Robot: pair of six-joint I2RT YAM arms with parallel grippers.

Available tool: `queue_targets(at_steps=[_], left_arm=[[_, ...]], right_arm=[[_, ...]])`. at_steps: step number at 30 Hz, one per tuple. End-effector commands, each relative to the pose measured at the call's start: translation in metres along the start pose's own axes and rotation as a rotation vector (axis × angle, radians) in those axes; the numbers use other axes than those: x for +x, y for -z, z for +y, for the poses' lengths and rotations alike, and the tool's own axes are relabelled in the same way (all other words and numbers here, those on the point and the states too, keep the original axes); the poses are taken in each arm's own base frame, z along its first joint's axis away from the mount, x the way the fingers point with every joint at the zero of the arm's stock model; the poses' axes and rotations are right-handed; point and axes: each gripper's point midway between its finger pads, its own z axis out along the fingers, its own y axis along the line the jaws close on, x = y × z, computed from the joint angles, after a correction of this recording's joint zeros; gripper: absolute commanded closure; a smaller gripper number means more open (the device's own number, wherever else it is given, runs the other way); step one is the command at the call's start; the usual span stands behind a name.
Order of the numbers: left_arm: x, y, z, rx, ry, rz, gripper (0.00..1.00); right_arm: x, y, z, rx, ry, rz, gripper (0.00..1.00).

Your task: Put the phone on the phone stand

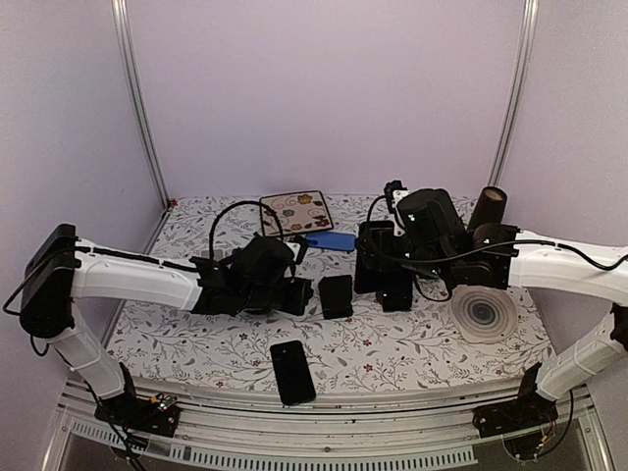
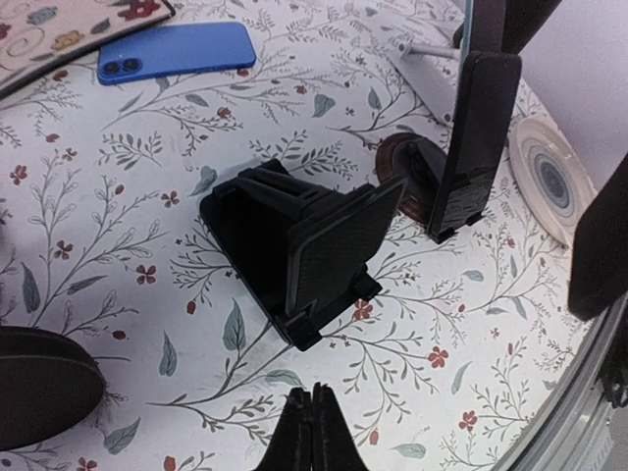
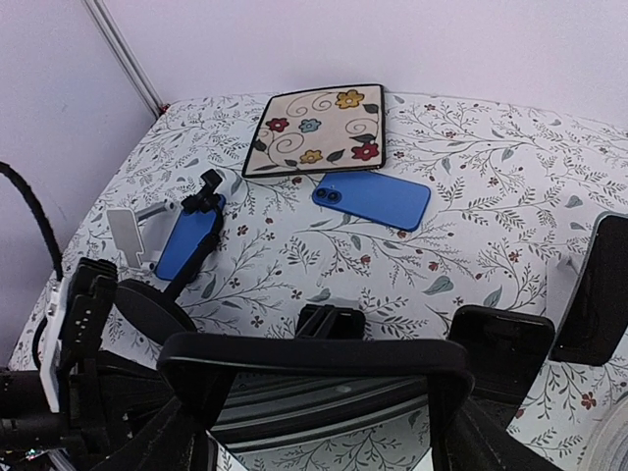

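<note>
The right gripper point(image 3: 316, 417) stands wide, clamped across the black phone point(image 2: 479, 137). It holds the phone upright just right of the phone stand point(image 2: 304, 240), ready to tip into the cradle. Whether the phone's lower end touches the tabletop point(image 2: 118, 226) is unclear. The left gripper point(image 2: 314, 437), pinched shut and empty, hangs at the stand's left side, likely to brace it. A blue phone point(image 2: 177, 51) lies toward the far edge and a spare phone point(image 1: 292, 371) by the near edge, leaving room between.
</note>
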Motion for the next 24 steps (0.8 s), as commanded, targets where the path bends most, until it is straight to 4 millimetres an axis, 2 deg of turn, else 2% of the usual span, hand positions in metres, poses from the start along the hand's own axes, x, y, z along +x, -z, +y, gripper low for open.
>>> queue_targets(at_steps=[1, 10, 24], left_arm=[[-0.019, 0.023, -0.002, 0.064, 0.018, -0.071, 1.00], [-0.032, 0.054, 0.012, 0.110, 0.077, -0.143, 1.00], [-0.032, 0.076, 0.034, 0.130, 0.137, -0.178, 1.00]], right_arm=[[-0.031, 0.003, 0.015, -0.001, -0.036, -0.111, 0.91], [-0.024, -0.010, 0.024, 0.030, -0.028, -0.121, 0.92], [-0.007, -0.031, 0.031, 0.069, -0.014, -0.115, 0.93]])
